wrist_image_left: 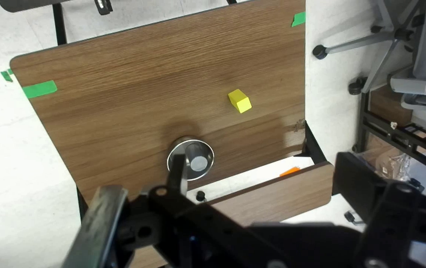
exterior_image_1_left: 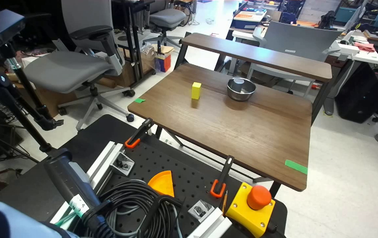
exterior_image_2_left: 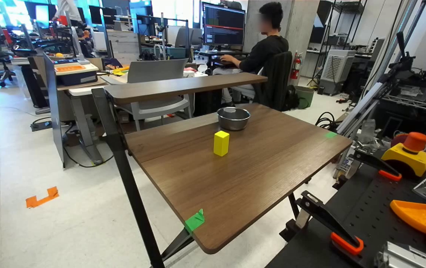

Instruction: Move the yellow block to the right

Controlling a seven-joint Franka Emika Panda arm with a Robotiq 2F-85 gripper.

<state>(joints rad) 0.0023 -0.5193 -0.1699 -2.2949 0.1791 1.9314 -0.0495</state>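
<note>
The yellow block (exterior_image_1_left: 196, 91) stands upright on the brown wooden table (exterior_image_1_left: 228, 127). It also shows in an exterior view (exterior_image_2_left: 221, 143) and in the wrist view (wrist_image_left: 240, 101). A metal bowl (exterior_image_1_left: 240, 96) with a grey cylinder (exterior_image_1_left: 238, 84) inside stands near it on the table. The bowl also shows in an exterior view (exterior_image_2_left: 234, 122) and in the wrist view (wrist_image_left: 210, 152). My gripper (wrist_image_left: 263, 163) is open, with its fingers wide apart and nothing between them. It is high above the table, apart from the block. The gripper is out of view in both exterior views.
A raised wooden shelf (exterior_image_1_left: 258, 56) runs along the table's far edge. Green tape (exterior_image_1_left: 296, 167) marks table corners. A black pegboard bench with clamps (exterior_image_1_left: 222, 177), cables, an orange triangular piece (exterior_image_1_left: 162, 183) and a yellow box with a red button (exterior_image_1_left: 250, 211) adjoins the table.
</note>
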